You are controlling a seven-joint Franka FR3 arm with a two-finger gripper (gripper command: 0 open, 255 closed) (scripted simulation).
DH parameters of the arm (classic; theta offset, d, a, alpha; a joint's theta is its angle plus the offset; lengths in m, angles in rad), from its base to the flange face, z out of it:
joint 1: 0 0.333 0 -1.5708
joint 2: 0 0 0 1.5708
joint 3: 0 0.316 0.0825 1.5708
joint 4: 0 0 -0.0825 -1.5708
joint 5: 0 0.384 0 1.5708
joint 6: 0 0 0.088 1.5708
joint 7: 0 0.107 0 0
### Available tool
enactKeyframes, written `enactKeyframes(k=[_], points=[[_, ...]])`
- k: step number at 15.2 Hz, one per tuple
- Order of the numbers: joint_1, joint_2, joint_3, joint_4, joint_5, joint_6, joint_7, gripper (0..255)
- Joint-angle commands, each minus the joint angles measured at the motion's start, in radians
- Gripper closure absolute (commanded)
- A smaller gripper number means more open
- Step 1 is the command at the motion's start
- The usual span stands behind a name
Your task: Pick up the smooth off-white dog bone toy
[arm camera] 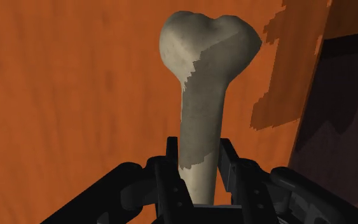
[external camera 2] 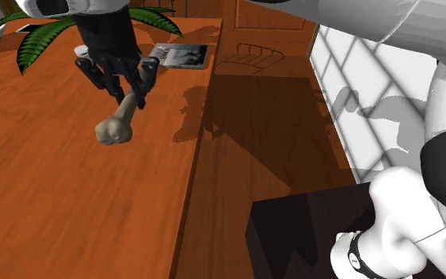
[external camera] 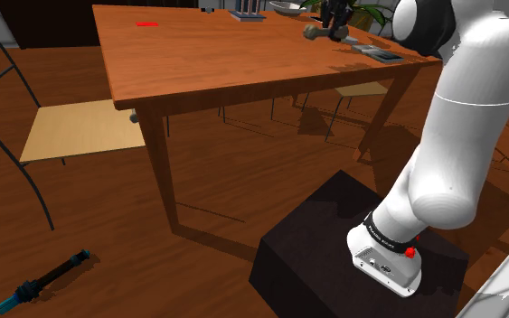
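- Shoulder view: the white arm rises from the black stand and reaches out over the wooden counter. The black gripper hangs above the counter's far part. The grey-beige dog bone toy juts out just below the gripper, one knobbed end showing beside it
- Same view: a small red mark sits on the counter well apart from the gripper. A black and blue tool lies on the wooden floor, far from the gripper, and near it is a chair with a tan seat
- Second exterior view: the gripper points down at the counter and is clamped on one end of the dog bone toy. The bone slants down and away from the gripper, its free knobbed end lowest. It looks raised off the wood, and the gripper's shadow falls on the counter to one side
- Same view: green plant leaves spread behind the gripper, and a flat printed sheet lies on the counter just beyond it
- Wrist view: the two black fingers press on either side of the shaft of the dog bone toy. The bone runs straight out from the gripper to its rounded double-knob end, with the orange-brown counter behind it. A jagged shadow lies on the wood beside the bone and also falls across the bone itself
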Motion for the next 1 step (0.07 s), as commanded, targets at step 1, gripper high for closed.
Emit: enactKeyframes(k=[1], points=[[-0.005,0.004,0.001,0.015,0.003,-0.012,0.001,255]])
